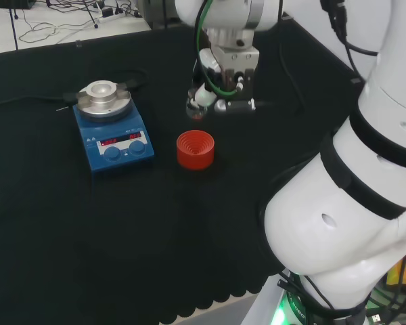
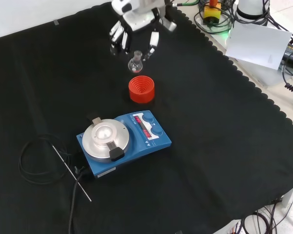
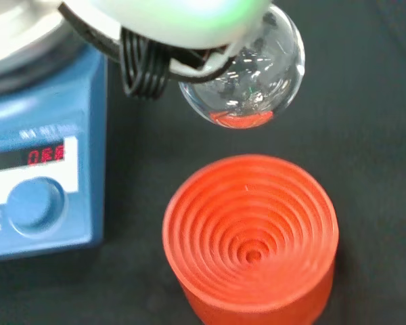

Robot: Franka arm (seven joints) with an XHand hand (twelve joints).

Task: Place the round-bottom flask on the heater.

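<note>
1. Hand (image 2: 136, 22) grips the clear round-bottom flask (image 2: 135, 63) by its neck, fingers curled round it.
2. Flask hangs just above the red ribbed stand (image 2: 141, 89), clear of it; contents unclear.
3. Stand is empty, beside the blue heater (image 2: 123, 141); heater's plate is bare.

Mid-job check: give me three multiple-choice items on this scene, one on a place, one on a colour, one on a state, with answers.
1. Where is the round-bottom flask?
A. on the heater
B. lifted above the stand
C. lying on the cloth

2. What colour is the ribbed stand?
A. red
B. green
C. white

3. What is the robot hand doing?
A. open, holding nothing
B. pressing the heater's knob
C. holding the flask

Answers: 1 B, the wrist view shows the flask clear of the stand. 2 A, red in every view. 3 C, its fingers close around the flask; the heater plate is bare.
</note>
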